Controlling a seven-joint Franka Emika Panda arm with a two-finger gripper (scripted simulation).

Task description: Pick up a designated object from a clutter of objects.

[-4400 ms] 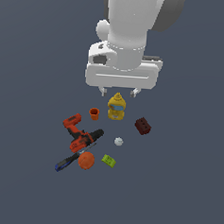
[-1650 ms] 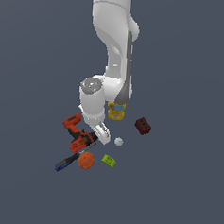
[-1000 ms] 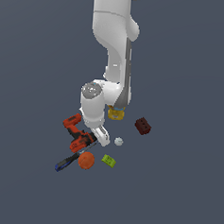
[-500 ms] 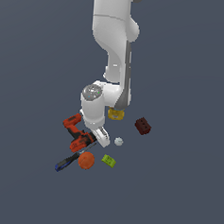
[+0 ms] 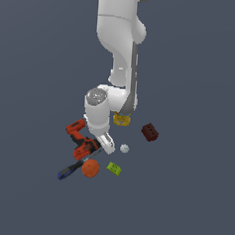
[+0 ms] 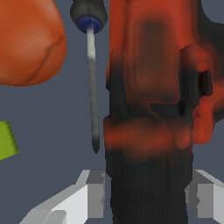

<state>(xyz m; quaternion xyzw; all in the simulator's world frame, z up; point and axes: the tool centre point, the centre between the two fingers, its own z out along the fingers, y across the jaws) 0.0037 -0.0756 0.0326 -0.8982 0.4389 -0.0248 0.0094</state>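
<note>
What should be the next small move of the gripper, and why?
Probably close the gripper on the red drill. In the wrist view its fingers stand on either side of the drill's black chuck, apparently with small gaps, and the screwdriver lies outside them.

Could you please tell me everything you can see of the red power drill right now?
The red power drill is red-orange with black parts, looks like moulded plastic, and lies on its side on the dark floor at the exterior view's left of the clutter. In the wrist view its body fills the frame, with the gripper low around its black end, one jaw on each side; whether they press it is unclear. The screwdriver lies close alongside, and the orange ball sits just beyond.
</note>
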